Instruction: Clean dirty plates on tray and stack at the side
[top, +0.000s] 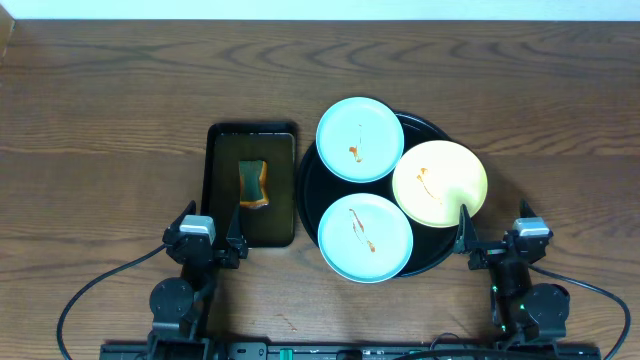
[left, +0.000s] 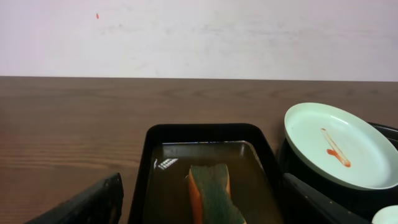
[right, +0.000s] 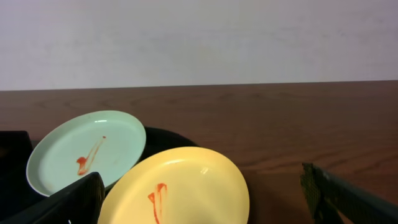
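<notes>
Black and glossy, the round tray (top: 425, 128) holds all three plates: far aqua plate (top: 360, 139), near aqua plate (top: 365, 237), yellow plate (top: 440, 183). Each shows orange smears and none is stacked aside, so I judge the cleaning not begun. The sponge (top: 254, 184) lies untouched in its small tray (top: 225, 150). Left pincer (top: 211, 215) and right pincer (top: 493, 225) stand wide apart, holding nothing.

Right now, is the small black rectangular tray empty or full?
Not empty. The small black rectangular tray holds shallow brownish liquid that glints, and a green-and-orange sponge sits in it.
</notes>
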